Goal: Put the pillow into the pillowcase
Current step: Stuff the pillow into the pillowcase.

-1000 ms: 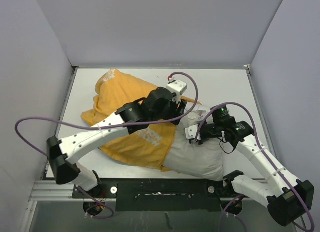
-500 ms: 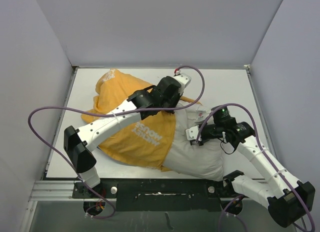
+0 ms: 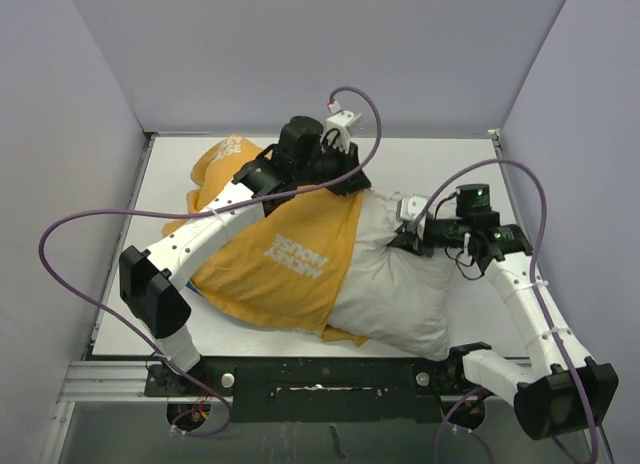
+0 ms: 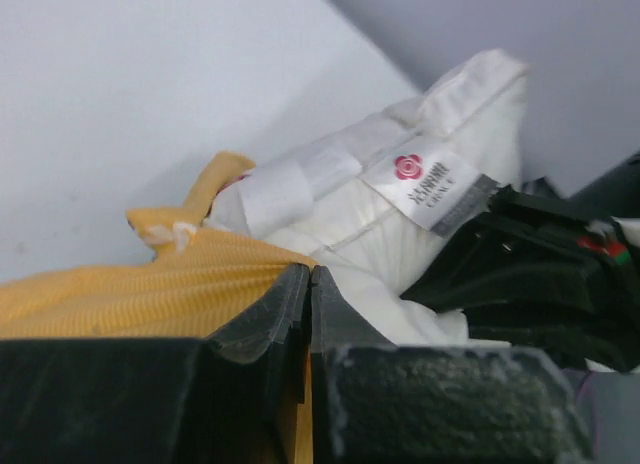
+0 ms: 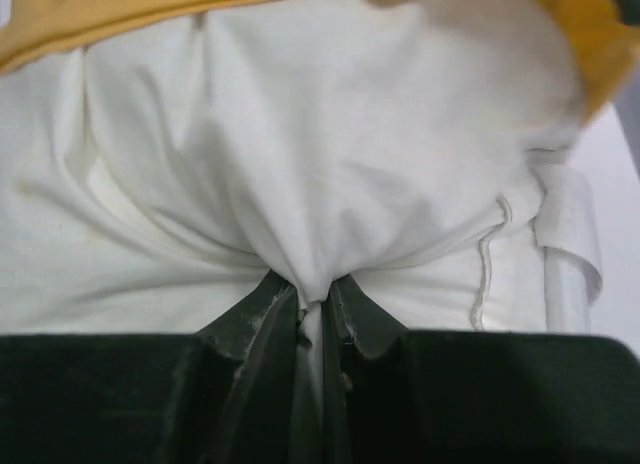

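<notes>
The pillowcase (image 3: 280,259) lies mustard-yellow side up on the table, and the white pillow (image 3: 395,284) sticks out of its right-hand opening. My left gripper (image 3: 348,182) is at the far edge of that opening. In the left wrist view its jaws (image 4: 311,272) are shut, with yellow pillowcase (image 4: 150,284) fabric pinched between them, beside the pillow (image 4: 400,224) and its label (image 4: 425,179). My right gripper (image 3: 403,242) is shut on a bunched fold of the pillow (image 5: 300,134); in its wrist view (image 5: 315,284) the pillowcase (image 5: 100,14) hem runs along the top.
The white table (image 3: 440,164) is enclosed by grey walls on three sides. Purple cables (image 3: 90,234) loop over both arms. The right arm's black wrist (image 4: 530,274) shows close beside the left gripper in the left wrist view.
My left gripper moved toward the far side of the table and shut on the pillowcase edge. My right gripper moved back and right with the part of the pillow it holds.
</notes>
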Robot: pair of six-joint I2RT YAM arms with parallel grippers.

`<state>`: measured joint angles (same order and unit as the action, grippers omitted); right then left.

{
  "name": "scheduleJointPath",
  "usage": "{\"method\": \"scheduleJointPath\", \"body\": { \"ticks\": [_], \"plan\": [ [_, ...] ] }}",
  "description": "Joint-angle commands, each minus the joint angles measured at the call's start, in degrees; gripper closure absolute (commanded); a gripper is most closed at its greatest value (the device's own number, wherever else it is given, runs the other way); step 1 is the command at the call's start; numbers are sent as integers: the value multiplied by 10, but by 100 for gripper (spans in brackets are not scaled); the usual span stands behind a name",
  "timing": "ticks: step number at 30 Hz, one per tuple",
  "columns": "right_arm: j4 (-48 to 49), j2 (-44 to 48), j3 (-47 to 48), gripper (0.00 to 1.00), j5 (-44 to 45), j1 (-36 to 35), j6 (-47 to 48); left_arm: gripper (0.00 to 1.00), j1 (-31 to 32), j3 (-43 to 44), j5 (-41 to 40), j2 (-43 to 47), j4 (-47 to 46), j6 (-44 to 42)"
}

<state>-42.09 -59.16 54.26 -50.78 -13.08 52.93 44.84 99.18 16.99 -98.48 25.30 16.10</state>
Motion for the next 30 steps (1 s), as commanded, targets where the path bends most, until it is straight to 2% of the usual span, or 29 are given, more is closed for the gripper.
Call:
{"method": "scheduleJointPath", "body": {
  "ticks": [1, 5, 8, 11, 14, 17, 20, 22, 25, 28, 29, 30],
  "plan": [
    [127, -70, 132, 100, -111, 50, -186, 100, -19, 99, 235, -6, -299, 183],
    [216, -144, 259, 100, -97, 46, -258, 100, -16, 229, 276, -69, -383, 275],
    [255, -164, 292, 100, -96, 46, -283, 100, -10, 249, 283, -66, -398, 279],
    [257, -139, 211, 100, -122, 23, -239, 100, -7, 143, 279, -8, -422, 240],
    [100, -107, 109, 99, -111, -23, -5, 100, -10, -78, 261, 77, -489, 209],
    [-38, -82, 19, 91, -71, -37, 175, 100, -11, -244, 186, 161, -477, 124],
    [-124, -55, -44, 85, -62, -44, 262, 81, -12, -340, 48, 243, -420, 57],
    [-130, -29, -85, 82, -54, -58, 276, 68, -12, -371, -10, 283, -389, 33],
    [-129, 2, -106, 75, -53, -78, 267, 56, -2, -382, -59, 308, -322, 3],
    [-159, -5, -70, 74, -72, -80, 249, 55, 56, -392, -116, 310, -255, -47],
    [-173, -11, -57, 74, -79, -80, 247, 56, 80, -402, -142, 309, -244, -65],
    [-189, -18, -39, 72, -86, -80, 244, 62, 103, -414, -170, 307, -235, -78]
  ]
}}
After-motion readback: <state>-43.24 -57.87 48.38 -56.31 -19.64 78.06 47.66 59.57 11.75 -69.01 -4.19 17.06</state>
